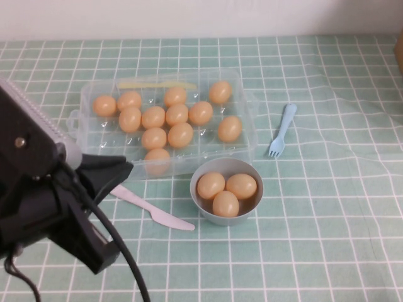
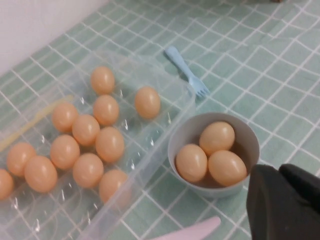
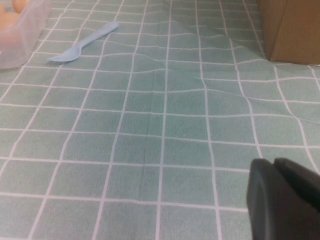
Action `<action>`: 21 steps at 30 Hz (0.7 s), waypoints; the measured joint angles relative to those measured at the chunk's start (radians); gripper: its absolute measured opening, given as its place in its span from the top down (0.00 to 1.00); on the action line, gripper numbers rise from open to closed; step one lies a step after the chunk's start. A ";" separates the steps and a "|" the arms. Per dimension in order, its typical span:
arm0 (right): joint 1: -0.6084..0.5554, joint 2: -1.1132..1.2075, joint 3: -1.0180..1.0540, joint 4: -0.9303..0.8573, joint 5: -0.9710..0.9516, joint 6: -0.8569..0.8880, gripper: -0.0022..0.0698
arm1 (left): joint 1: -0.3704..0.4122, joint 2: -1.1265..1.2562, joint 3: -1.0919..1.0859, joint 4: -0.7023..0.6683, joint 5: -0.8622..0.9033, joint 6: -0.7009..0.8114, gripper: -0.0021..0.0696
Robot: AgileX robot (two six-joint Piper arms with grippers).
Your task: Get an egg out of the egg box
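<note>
We hover our left pincer (image 2: pixel 282 200), fingers pressed together and empty, at seven o'clock of the egg box (image 1: pixel 242 148), whose nearest egg (image 1: pixel 157 158) awaits; the right pincer (image 3: pixel 285 197), likewise closed, idles over bare worktop (image 3: pixel 165 130).

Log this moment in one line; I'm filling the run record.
left gripper: near-left of egg box, empty | right gripper: low over tablecloth, empty | bowl: three eggs | egg box: twelve eggs

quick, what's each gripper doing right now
left gripper: shut, holding nothing, near the egg box.
right gripper: shut, holding nothing, over the tablecloth.
</note>
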 joint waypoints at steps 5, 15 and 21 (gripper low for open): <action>0.000 0.000 0.000 0.000 0.000 0.000 0.99 | 0.000 -0.022 0.092 0.061 -0.207 -0.004 0.97; 0.000 0.000 0.000 0.000 0.000 0.000 0.99 | 0.214 -0.378 0.494 -0.031 -0.603 0.055 0.97; 0.000 0.000 0.000 0.000 0.000 0.000 0.99 | 0.466 -0.639 0.678 -0.074 -0.683 0.062 0.97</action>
